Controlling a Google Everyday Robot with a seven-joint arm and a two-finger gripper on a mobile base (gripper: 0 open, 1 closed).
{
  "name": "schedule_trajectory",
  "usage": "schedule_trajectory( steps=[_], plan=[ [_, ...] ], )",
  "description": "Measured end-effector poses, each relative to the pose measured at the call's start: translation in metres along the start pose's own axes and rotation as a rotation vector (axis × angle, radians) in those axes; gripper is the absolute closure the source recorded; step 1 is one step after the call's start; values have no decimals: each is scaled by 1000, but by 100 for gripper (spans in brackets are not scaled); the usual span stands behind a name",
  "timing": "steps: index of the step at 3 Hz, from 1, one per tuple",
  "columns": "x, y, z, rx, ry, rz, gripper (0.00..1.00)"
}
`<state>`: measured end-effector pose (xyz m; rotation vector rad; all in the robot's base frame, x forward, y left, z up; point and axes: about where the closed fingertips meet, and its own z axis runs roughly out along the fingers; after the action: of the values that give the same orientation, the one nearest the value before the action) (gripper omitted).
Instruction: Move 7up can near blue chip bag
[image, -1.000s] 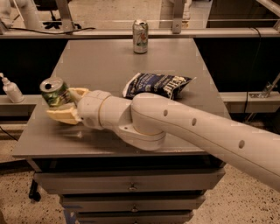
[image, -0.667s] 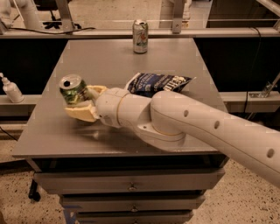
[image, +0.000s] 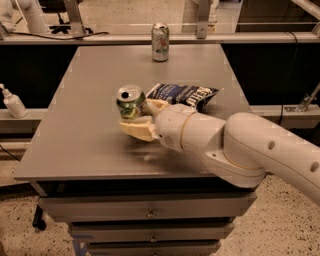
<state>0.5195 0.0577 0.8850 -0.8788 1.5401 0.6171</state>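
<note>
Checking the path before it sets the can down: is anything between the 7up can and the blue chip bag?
Nothing visible. The end effector holds the 7up can beside the blue chip bag, only its own finger between them. The silver-white can stands far back on the table, off that path.

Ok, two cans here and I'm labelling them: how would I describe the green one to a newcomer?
Start at the grey table and find the white arm's pincer near its middle, just left of the blue chip bag. The 7up can is clamped in that pincer: green with its silver top showing, unlike the pale can standing alone at the far edge.
</note>
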Motion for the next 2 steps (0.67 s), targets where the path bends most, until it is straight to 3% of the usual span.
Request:
schedule_trajectory(
  steps=[2],
  plan=[
    [15,-64,-96,188,33,22,100]
  ],
)
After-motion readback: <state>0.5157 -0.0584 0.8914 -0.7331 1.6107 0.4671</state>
